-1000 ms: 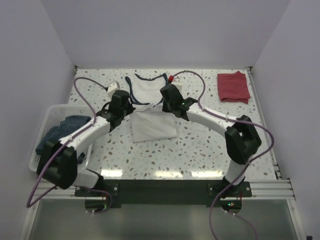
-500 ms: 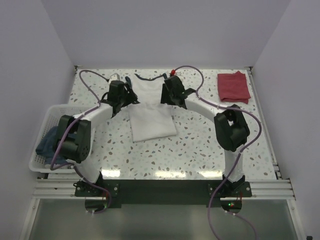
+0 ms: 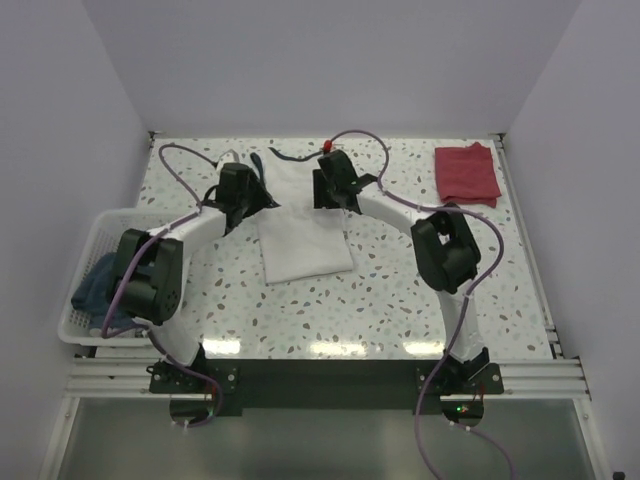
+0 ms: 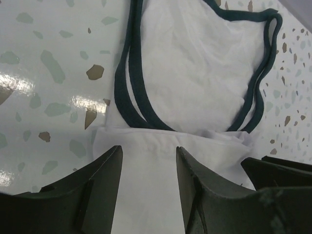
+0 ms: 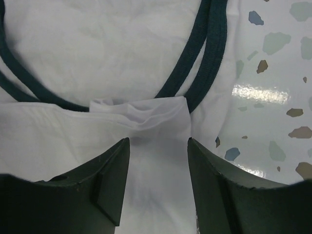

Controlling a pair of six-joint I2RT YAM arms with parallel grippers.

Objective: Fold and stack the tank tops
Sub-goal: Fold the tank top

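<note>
Moved since a second ago: we record both arms reaching farther across the table (image 3: 400,295), and both grippers, then clenched at the fold, now released.

- White tank top (image 3: 305,250): centre of the table, lower half folded up over itself, navy-trimmed straps (image 4: 131,92) flat toward the far edge.
- Left gripper (image 4: 147,163): jaws apart over the fold's left end, nothing held.
- Right gripper (image 5: 158,156): jaws apart over the fold's right end, nothing held.
- Dark red tank top (image 3: 467,174): far right corner, well apart.
- White basket (image 3: 100,225): at left, dark blue cloth (image 3: 95,282) inside.
</note>
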